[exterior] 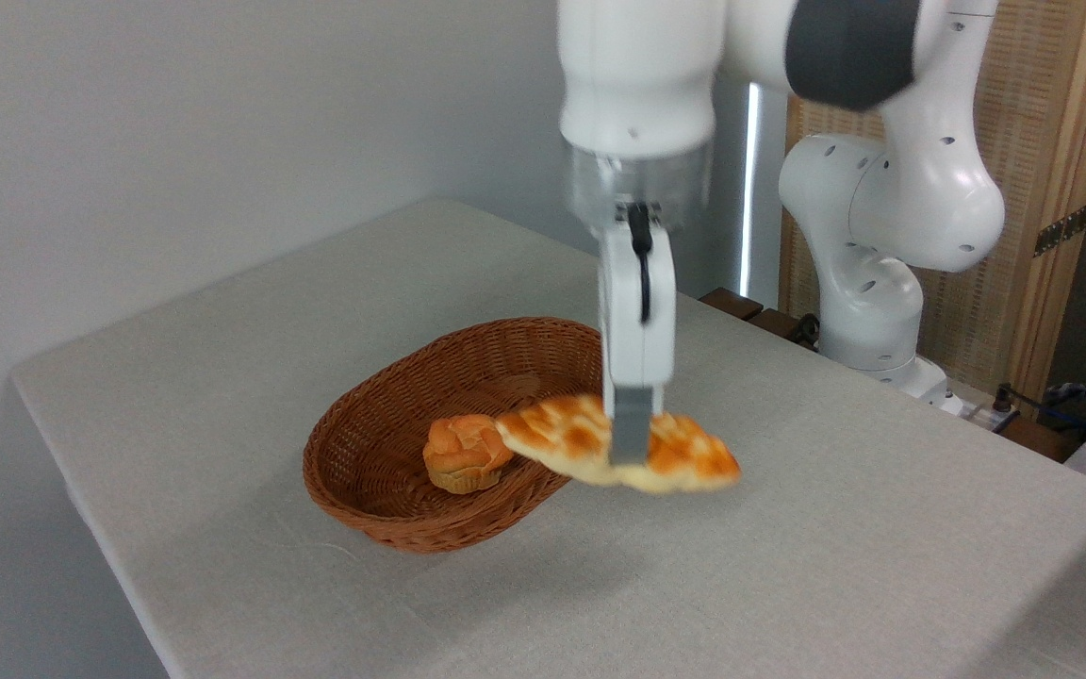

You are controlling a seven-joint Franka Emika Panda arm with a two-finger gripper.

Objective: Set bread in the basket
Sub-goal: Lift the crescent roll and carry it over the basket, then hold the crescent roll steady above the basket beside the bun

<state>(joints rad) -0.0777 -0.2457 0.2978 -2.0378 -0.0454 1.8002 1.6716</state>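
Observation:
The bread (562,436), a long braided loaf with golden-orange bumps, hangs in the air, held at its middle by my gripper (631,451), which is shut on it. The loaf is roughly level, its left tip over the right rim of the basket (369,443), its right end out over the table. The basket is an oval reddish-brown wicker one resting on the table, left of the gripper. Only the near finger shows; the far one is hidden behind it and the loaf.
A small round orange bun (463,455) sits inside the basket near the middle of its front side. The table (835,556) has a grey cloth; its edges run along the left and back. The arm's white base (868,311) stands at the back right.

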